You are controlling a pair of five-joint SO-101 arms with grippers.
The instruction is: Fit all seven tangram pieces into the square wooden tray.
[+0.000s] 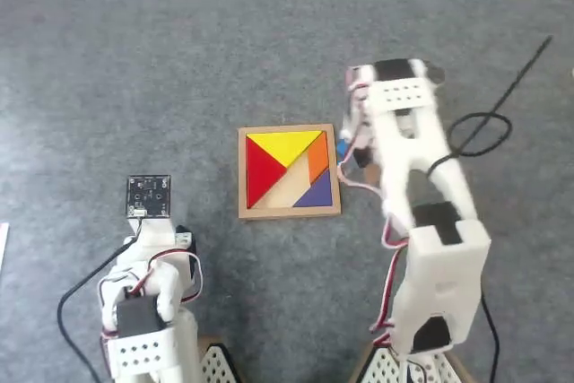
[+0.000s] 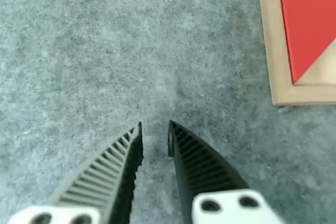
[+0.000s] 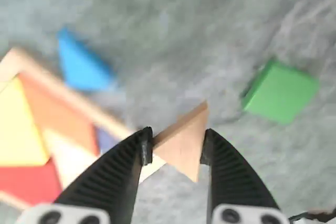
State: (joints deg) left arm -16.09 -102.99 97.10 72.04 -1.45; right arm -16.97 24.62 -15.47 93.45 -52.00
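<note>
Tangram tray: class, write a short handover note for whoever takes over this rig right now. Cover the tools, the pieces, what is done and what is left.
Left tool: slightly open, empty, over the carpet near a corner of the tray.
Right tool: shut on the wood-coloured triangle, by the tray's edge.
Done: the yellow triangle, red triangle, orange piece and purple triangle sit in the tray.
To do: place the held triangle, then the blue triangle lying beside the tray and the green square farther off on the carpet.
</note>
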